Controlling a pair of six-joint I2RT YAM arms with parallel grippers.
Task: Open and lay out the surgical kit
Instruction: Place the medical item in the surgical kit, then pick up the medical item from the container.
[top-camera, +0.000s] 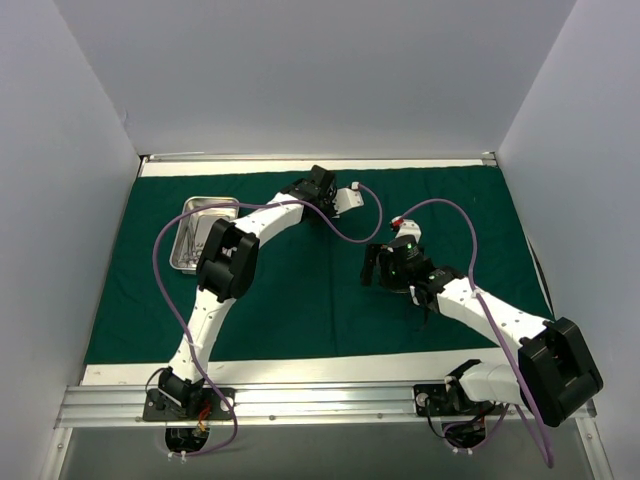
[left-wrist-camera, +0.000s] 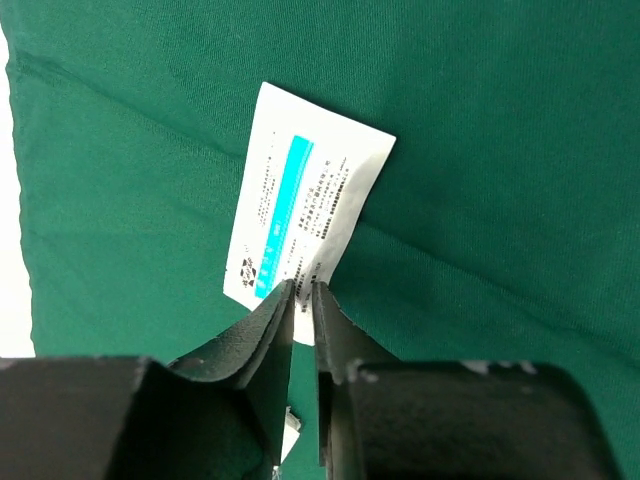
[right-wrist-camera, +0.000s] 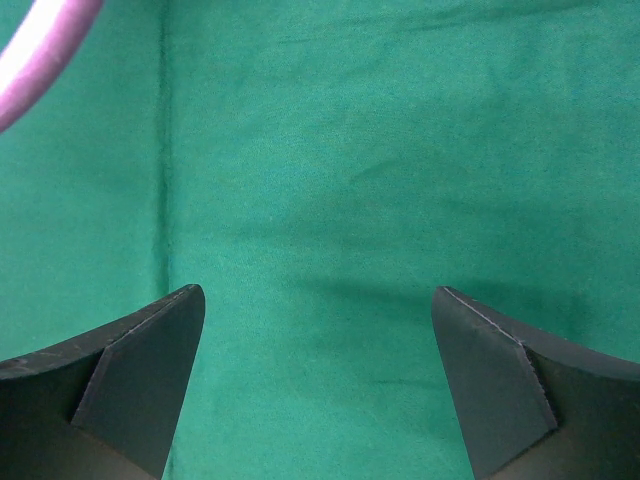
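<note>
Pinching the small white packet (left-wrist-camera: 305, 205), the left gripper (left-wrist-camera: 302, 288) hangs near the far edge. The right gripper (right-wrist-camera: 318, 385) gapes wide over green cloth (right-wrist-camera: 350, 150). The steel tray (top-camera: 196, 236) lies toward the far-left corner.

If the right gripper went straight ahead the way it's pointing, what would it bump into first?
Probably the green cloth. The right gripper is open and faces bare cloth, with nothing else in its view. How far is unclear.

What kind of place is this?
Probably a robot lab test cell, not a real operating room: plain white panels box in the green cloth, and the left arm and right arm are bolted to an aluminium rail.
</note>
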